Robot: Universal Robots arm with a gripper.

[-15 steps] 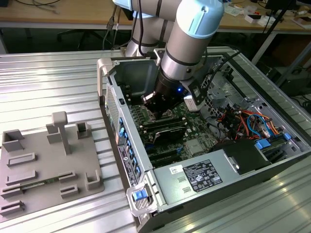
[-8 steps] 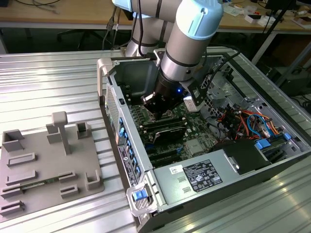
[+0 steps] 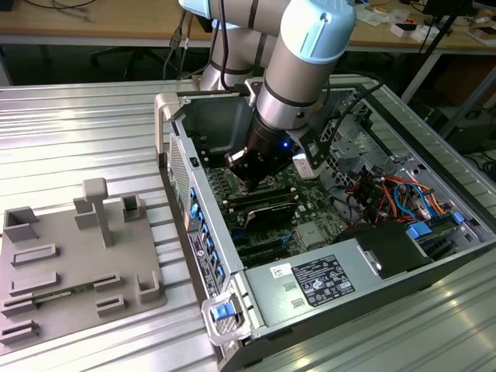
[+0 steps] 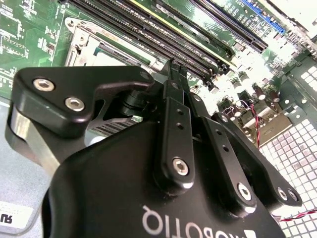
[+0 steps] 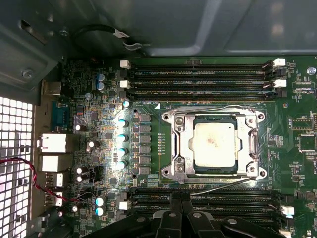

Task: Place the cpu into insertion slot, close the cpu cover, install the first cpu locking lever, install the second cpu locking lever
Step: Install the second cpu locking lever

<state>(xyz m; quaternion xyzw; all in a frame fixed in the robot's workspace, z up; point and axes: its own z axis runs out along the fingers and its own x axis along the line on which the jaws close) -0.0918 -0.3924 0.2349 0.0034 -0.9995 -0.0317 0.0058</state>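
Ribbed metal worktop [image 3: 93, 124] carries an open computer case [image 3: 232, 325], with a grey fixture tray [image 3: 77, 263] at the exterior view's left and office desks in the background.

Pincer [image 4: 177, 67]: fingertips pressed together, holding nothing, poised low over the motherboard [image 5: 99, 89] beside the memory slots [image 5: 198, 74]. In the first wrist view the fingertips [image 5: 179, 198] sit just at the near edge of the socket area.

Outward from there: the cpu [image 5: 216, 144] lies seated in the insertion slot [image 5: 194, 169], silver top facing up, a pale smear on it. The cpu cover [image 5: 181, 144] lies flat around the chip, its window framing the lid. Two thin wire locking levers: one [image 5: 218, 108] along the far side of the socket, one [image 5: 218, 186] along the near side; whether either is hooked under its catch I cannot tell.

Judgement: placing and cover-closing look done; lever work uncertain or in hand.

Writing: a white label [image 3: 322, 280] on the power supply, print too small to read.
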